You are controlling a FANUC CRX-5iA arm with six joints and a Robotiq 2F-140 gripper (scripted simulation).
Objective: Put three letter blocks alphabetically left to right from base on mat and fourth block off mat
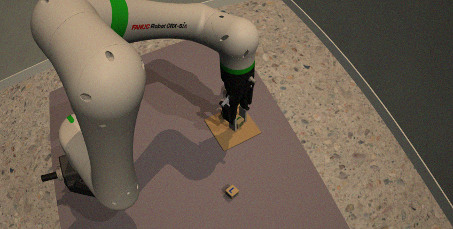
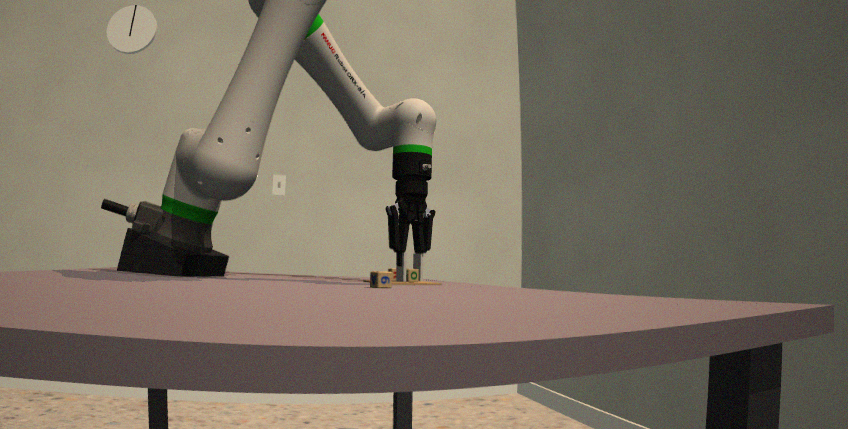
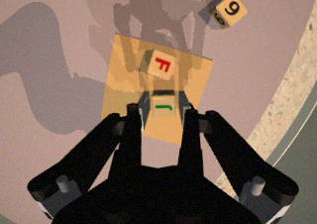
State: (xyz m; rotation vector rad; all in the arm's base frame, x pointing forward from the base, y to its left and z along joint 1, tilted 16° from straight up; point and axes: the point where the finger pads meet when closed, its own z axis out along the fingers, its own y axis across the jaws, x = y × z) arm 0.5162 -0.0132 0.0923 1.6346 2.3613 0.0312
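A tan mat (image 1: 232, 129) lies on the table. A block with a green letter (image 3: 162, 107) sits on the mat, and the letter is partly hidden. My gripper (image 3: 163, 100) stands down over this block with one finger close on each side; the fingers are still open and the block rests on the mat. A block with a red F (image 3: 160, 65) lies on the mat just beyond it. A block showing 9 (image 3: 228, 10) lies off the mat, past its far corner. A block with a blue L (image 1: 232, 191) lies off the mat, on the table toward the front edge.
The table's curved edge (image 3: 291, 99) runs close to the right of the mat in the wrist view. The robot's base (image 1: 72, 175) stands at the table's left end.
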